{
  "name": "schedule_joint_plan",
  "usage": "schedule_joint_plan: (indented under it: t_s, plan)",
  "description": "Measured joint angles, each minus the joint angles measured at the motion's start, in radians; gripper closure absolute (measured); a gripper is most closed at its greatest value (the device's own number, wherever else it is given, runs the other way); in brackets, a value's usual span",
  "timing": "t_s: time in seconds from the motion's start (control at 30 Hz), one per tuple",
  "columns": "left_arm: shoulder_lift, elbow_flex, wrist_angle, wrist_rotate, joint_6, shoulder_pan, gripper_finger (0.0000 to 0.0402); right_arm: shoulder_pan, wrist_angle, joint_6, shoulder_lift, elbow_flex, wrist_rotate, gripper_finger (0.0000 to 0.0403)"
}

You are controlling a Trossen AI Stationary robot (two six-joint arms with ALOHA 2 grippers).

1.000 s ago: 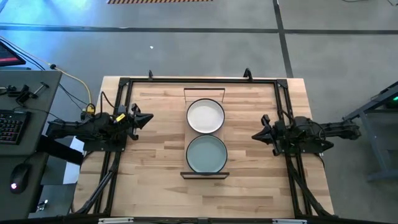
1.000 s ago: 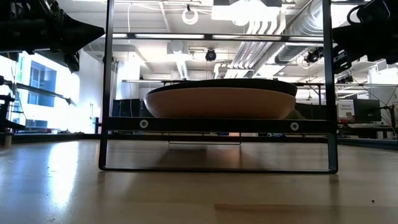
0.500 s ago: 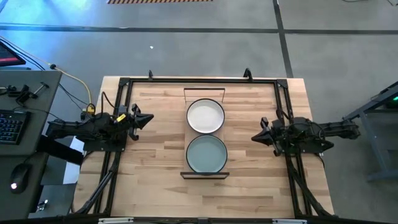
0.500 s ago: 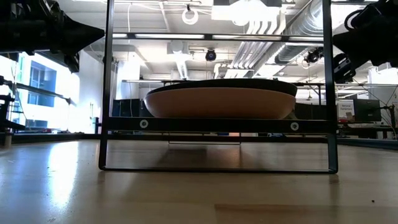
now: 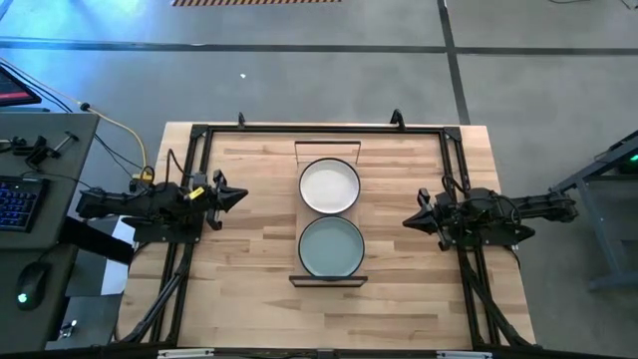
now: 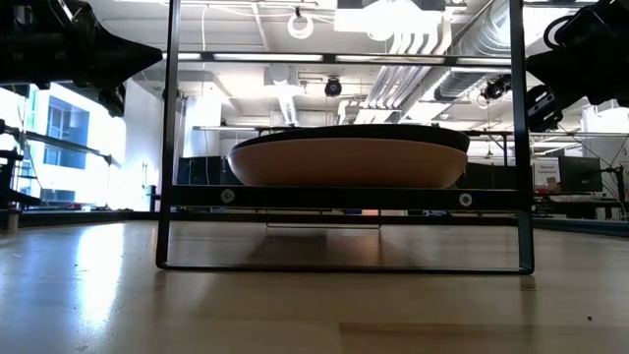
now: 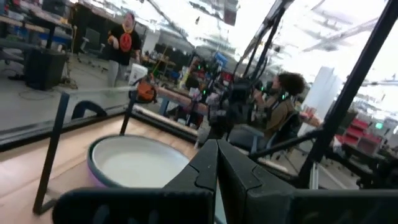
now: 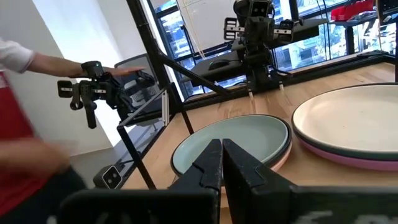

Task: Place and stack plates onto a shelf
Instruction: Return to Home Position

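The left gripper and the right gripper, fingers pressed together, flank the shelf, where the cream-white plate and the pale green plate mostly hide the plates beneath.

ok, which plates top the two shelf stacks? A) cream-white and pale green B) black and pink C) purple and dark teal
A: the high view shows the cream-white plate and the pale green plate uppermost on the shelf; the left gripper and right gripper wait at the sides.
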Motion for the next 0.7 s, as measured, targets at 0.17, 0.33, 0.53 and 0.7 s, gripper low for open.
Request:
schedule_joint_plan:
  t_s: [0.17, 0.33, 0.53, 0.7]
  plan:
    - [0.000, 0.000, -0.014, 0.000, 0.000, -0.011, 0.0401, 0.000, 0.000, 0.000, 0.000, 0.000, 0.000, 0.0402]
    - [0.003, 0.002, -0.136, 0.058, 0.201, 0.016, 0.0401, 0.000, 0.001, 0.000, 0.001, 0.000, 0.000, 0.0402]
    - [0.000, 0.001, -0.144, 0.140, 0.270, 0.020, 0.0401, 0.000, 0.001, 0.000, 0.001, 0.000, 0.000, 0.0402]
    - [0.000, 0.001, -0.138, 0.159, 0.131, 0.020, 0.0401, 0.000, 0.001, 0.000, 0.002, 0.000, 0.000, 0.0402]
